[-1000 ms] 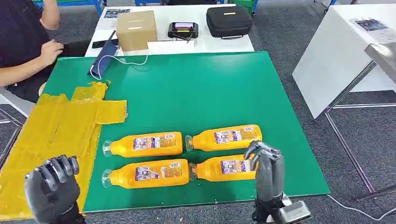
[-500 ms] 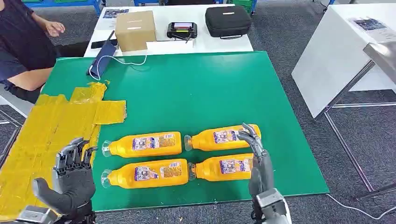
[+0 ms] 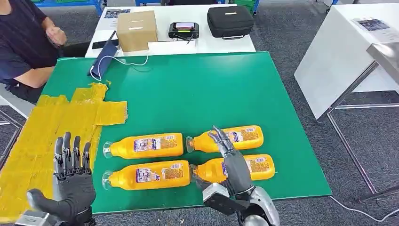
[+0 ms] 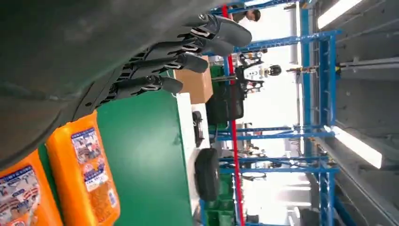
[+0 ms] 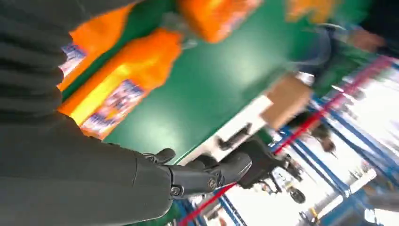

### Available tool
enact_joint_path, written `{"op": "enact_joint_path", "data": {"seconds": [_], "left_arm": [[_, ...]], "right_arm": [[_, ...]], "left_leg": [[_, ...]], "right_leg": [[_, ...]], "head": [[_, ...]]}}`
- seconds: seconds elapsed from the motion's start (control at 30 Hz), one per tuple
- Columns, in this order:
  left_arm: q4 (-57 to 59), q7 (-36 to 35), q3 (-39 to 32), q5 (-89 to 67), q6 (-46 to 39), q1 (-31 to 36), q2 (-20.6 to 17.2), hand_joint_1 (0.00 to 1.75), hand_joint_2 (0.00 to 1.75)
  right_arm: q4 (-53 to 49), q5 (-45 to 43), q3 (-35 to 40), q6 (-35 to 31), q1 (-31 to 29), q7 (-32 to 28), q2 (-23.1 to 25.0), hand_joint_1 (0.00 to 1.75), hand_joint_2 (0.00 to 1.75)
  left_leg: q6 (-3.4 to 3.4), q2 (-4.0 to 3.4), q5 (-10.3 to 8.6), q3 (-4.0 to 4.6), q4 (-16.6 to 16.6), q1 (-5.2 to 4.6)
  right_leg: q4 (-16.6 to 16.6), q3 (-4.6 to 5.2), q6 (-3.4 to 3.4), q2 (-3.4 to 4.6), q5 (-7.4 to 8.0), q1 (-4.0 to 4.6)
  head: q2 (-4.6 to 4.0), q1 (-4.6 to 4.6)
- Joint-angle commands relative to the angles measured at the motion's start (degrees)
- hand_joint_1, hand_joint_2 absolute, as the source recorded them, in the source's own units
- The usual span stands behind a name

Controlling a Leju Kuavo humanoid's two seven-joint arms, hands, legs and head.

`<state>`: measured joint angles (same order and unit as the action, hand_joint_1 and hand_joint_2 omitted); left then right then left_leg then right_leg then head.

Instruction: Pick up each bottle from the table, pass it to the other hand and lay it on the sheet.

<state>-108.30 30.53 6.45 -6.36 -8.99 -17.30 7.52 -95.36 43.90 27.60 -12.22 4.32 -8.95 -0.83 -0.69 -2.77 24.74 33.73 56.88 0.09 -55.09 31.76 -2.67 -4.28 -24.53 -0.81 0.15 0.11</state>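
On the green mat (image 3: 197, 89), 4 orange juice bottles lie in 2 rows; the yellow sheet (image 3: 51, 127) lies at 9 o'clock. The right hand (image 3: 230, 162), fingers spread, empty, hovers over the near-right bottle (image 3: 256, 165); contact cannot be judged. It should be gripped mid-body. The left hand (image 3: 70, 176) is held open, ready for receiving.

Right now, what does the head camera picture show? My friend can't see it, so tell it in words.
Four orange bottles lie in two rows on a green table, none picked up yet. The right hand reaches over the right pair, the left hand is raised, fingers spread, by the yellow sheet. A person sits at the far left.
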Motion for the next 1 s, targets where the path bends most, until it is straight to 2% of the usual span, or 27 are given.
{"op": "enact_joint_path", "data": {"seconds": [0.03,0.2,0.57,0.67,0.8,0.87,1.0], "left_arm": [[1.1,0.3,-3.0,0.1,1.6,0.4,1.5,0.00,0.00],[0.1,1.2,-4.1,-1.7,1.5,-1.0,2.4,0.00,0.00],[0.7,1.0,-4.2,-1.9,2.5,-0.6,2.8,0.00,0.00],[-0.1,0.7,-5.0,-1.8,2.5,-1.2,3.0,0.00,0.00],[-1.1,0.8,-6.2,-1.0,3.9,-1.7,3.3,0.00,0.00],[-1.4,0.9,-5.9,-1.1,4.1,-1.8,3.3,0.00,0.00],[-1.9,1.3,-5.2,-0.5,4.4,-2.1,2.9,0.00,0.00]], "right_arm": [[-1.6,5.4,7.2,1.3,-1.2,4.4,-8.7,0.00,1.75],[-6.6,8.0,7.0,1.5,1.8,6.4,-10.7,0.00,1.75],[-3.7,9.3,6.6,3.2,0.3,9.3,-10.3,0.00,1.75],[-0.9,11.8,4.2,4.5,0.8,15.0,-11.4,0.00,1.75],[2.2,9.7,-1.5,4.3,2.5,19.2,-12.9,0.00,1.75],[3.3,8.7,-4.9,3.3,3.6,19.6,-13.0,0.00,1.75],[3.1,8.0,-6.5,3.0,4.9,18.4,-12.5,0.00,1.75]], "left_leg": [[0.04,0.17,0.06,-0.18,0.0,0.05],[0.03,0.27,0.12,-0.19,0.0,0.06],[0.05,0.11,0.05,-0.09,0.0,0.03],[0.04,0.15,0.07,-0.17,0.0,0.04],[0.02,0.14,0.04,-0.16,-0.1,0.05],[0.01,0.19,0.02,-0.13,-0.1,0.02],[0.04,0.32,0.07,-0.23,0.0,0.04]], "right_leg": [[0.0,-0.19,0.10,0.40,-0.04,0.00],[0.0,-0.23,0.10,0.32,-0.12,0.00],[0.0,-0.08,0.08,0.32,-0.02,-0.01],[0.1,-0.17,0.09,0.34,-0.04,0.00],[0.1,-0.19,0.05,0.22,-0.02,0.01],[0.1,-0.17,0.04,0.12,-0.02,-0.01],[0.1,-0.30,0.10,0.26,-0.07,-0.02]], "head": [[0.00,0.00],[0.00,0.00],[0.00,0.00],[0.00,-0.02],[0.00,-0.02],[0.00,0.00],[0.00,0.00]]}}
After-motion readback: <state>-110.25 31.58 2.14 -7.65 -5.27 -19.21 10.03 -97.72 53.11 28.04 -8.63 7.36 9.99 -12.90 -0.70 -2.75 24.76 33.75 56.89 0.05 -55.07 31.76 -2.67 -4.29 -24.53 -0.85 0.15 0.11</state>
